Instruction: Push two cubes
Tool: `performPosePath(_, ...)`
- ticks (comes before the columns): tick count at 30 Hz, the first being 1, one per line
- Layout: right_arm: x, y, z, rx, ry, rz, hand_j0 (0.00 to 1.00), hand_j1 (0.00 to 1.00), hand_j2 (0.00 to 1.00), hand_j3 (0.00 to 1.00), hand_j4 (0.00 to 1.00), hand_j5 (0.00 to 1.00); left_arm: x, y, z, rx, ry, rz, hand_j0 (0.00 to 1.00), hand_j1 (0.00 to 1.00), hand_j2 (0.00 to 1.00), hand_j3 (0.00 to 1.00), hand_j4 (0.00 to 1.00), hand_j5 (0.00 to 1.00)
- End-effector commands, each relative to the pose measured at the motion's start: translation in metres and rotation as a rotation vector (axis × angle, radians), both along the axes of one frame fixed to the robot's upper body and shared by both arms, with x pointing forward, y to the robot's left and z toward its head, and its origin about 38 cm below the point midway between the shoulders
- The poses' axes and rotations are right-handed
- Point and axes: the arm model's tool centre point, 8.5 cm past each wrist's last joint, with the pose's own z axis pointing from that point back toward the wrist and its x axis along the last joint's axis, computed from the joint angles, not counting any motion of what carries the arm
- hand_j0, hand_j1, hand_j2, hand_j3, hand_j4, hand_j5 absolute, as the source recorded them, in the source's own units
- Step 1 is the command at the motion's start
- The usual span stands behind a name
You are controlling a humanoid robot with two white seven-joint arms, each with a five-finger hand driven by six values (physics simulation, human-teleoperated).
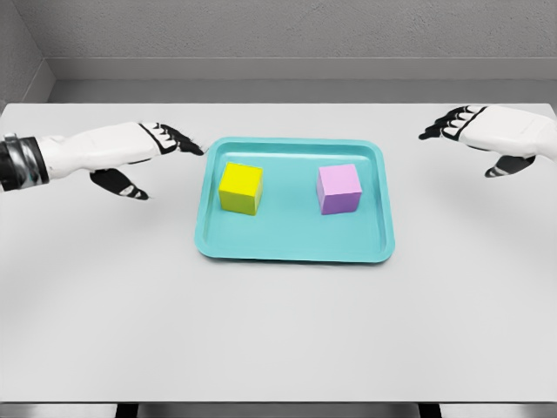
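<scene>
A: What sits on the bench (278, 348)?

B: A teal tray (296, 248) lies a little toward the far edge, midway between the left and right edges. Two cubes stand inside it. The yellow cube (240, 188) is in the tray's left half, the purple cube (338, 189) in the right half. They are well apart from each other, and neither touches the tray's rim.

A: And the hands?

B: The left hand (139, 157) reaches in from the left edge of the bench. Its fingers are stretched out and loose, gripping nothing, with the dark fingertips (187, 144) just beside the tray's far left corner. The thumb hangs lower, apart from the other fingers.

A: Does it touch the tray?

B: I cannot tell; the tips are at the rim, or just short of it.

A: The other side?

B: The right hand (483, 135) comes in near the far right corner of the bench, well apart from the tray. Its fingers are also extended and relaxed, pointing toward the tray, and it holds nothing.
</scene>
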Motion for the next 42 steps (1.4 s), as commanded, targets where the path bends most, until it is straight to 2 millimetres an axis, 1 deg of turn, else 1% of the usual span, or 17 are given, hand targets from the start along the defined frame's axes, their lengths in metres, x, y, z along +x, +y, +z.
performPosePath(1, -0.001, 0.000, -0.001, 0.026, 0.009, -0.002, 1.00, 1.00, 1.00, 1.00, 1.00, 1.00, 0.007, 0.010, -0.020, 0.106, 0.011, 0.047, 0.60, 0.60, 0.60, 0.60, 0.60, 0.60)
performPosePath(2, -0.001, 0.000, 0.000, 0.020, 0.010, -0.002, 1.00, 1.00, 1.00, 1.00, 1.00, 1.00, 0.007, 0.011, -0.022, 0.138, 0.004, 0.050, 0.53, 0.53, 0.53, 0.53, 0.53, 0.53)
performPosePath(5, 0.000, 0.002, -0.008, 0.004, 0.030, 0.005, 1.00, 1.00, 1.00, 1.00, 1.00, 1.00, 0.013, -0.003, -0.023, 0.171, -0.027, 0.034, 0.46, 0.46, 0.46, 0.46, 0.46, 0.46)
performPosePath(6, 0.004, -0.005, -0.004, -0.001, 0.024, -0.015, 1.00, 1.00, 1.00, 1.00, 1.00, 1.00, 0.016, -0.011, -0.024, 0.183, -0.037, 0.027, 0.46, 0.46, 0.46, 0.46, 0.46, 0.46)
performPosePath(7, 0.013, -0.022, -0.008, -0.014, 0.042, -0.075, 1.00, 1.00, 1.00, 1.00, 1.00, 1.00, 0.021, -0.015, -0.026, 0.207, -0.048, 0.030, 0.46, 0.46, 0.46, 0.46, 0.46, 0.46)
performPosePath(10, 0.015, -0.019, -0.007, -0.028, 0.044, -0.068, 1.00, 1.00, 1.00, 1.00, 1.00, 1.00, 0.022, -0.015, -0.030, 0.267, -0.063, 0.034, 0.46, 0.46, 0.46, 0.46, 0.46, 0.46)
performPosePath(11, 0.018, -0.011, -0.008, -0.027, 0.044, -0.053, 1.00, 1.00, 1.00, 1.00, 1.00, 1.00, 0.022, -0.013, -0.030, 0.274, -0.064, 0.037, 0.46, 0.46, 0.46, 0.46, 0.46, 0.46)
performPosePath(14, 0.021, 0.004, -0.011, -0.046, 0.055, -0.015, 0.77, 0.77, 0.77, 0.77, 0.77, 0.77, 0.022, -0.011, -0.029, 0.280, -0.066, 0.038, 0.45, 0.45, 0.45, 0.45, 0.45, 0.45)
performPosePath(16, 0.026, 0.022, -0.015, -0.088, 0.087, 0.019, 0.70, 0.70, 0.70, 0.70, 0.70, 0.70, 0.024, -0.013, -0.026, 0.318, -0.090, 0.034, 0.45, 0.45, 0.45, 0.45, 0.45, 0.45)
performPosePath(17, 0.025, 0.025, -0.019, -0.104, 0.097, 0.029, 0.62, 0.62, 0.62, 0.62, 0.62, 0.62, 0.024, -0.020, -0.026, 0.338, -0.095, 0.014, 0.45, 0.45, 0.45, 0.45, 0.45, 0.45)
performPosePath(20, 0.027, 0.032, -0.022, -0.129, 0.116, 0.043, 0.61, 0.61, 0.61, 0.61, 0.61, 0.61, 0.023, -0.032, -0.025, 0.389, -0.128, -0.020, 0.45, 0.45, 0.45, 0.45, 0.45, 0.45)
performPosePath(25, 0.024, 0.058, -0.020, -0.194, 0.155, 0.114, 0.43, 0.43, 0.43, 0.43, 0.43, 0.43, 0.024, -0.045, -0.027, 0.374, -0.132, -0.038, 0.45, 0.45, 0.45, 0.45, 0.45, 0.45)
performPosePath(28, 0.021, 0.068, -0.018, -0.202, 0.151, 0.144, 0.42, 0.42, 0.42, 0.42, 0.42, 0.42, 0.023, -0.053, -0.034, 0.389, -0.130, -0.053, 0.45, 0.45, 0.45, 0.45, 0.45, 0.45)
performPosePath(30, 0.021, 0.075, -0.011, -0.203, 0.132, 0.164, 0.42, 0.42, 0.42, 0.42, 0.42, 0.42, 0.024, -0.052, -0.036, 0.391, -0.123, -0.049, 0.45, 0.45, 0.45, 0.45, 0.45, 0.45)
performPosePath(34, 0.018, 0.084, -0.007, -0.208, 0.119, 0.194, 0.30, 0.30, 0.30, 0.30, 0.30, 0.30, 0.025, -0.053, -0.039, 0.405, -0.124, -0.048, 0.45, 0.45, 0.45, 0.45, 0.45, 0.45)
performPosePath(38, 0.019, 0.106, -0.015, -0.210, 0.132, 0.243, 0.19, 0.19, 0.19, 0.19, 0.19, 0.19, 0.026, -0.052, -0.040, 0.404, -0.119, -0.043, 0.45, 0.45, 0.45, 0.45, 0.45, 0.45)
performPosePath(42, 0.017, 0.123, -0.026, -0.218, 0.152, 0.281, 0.15, 0.15, 0.15, 0.15, 0.15, 0.15, 0.030, -0.049, -0.045, 0.402, -0.100, -0.027, 0.45, 0.45, 0.45, 0.45, 0.45, 0.45)
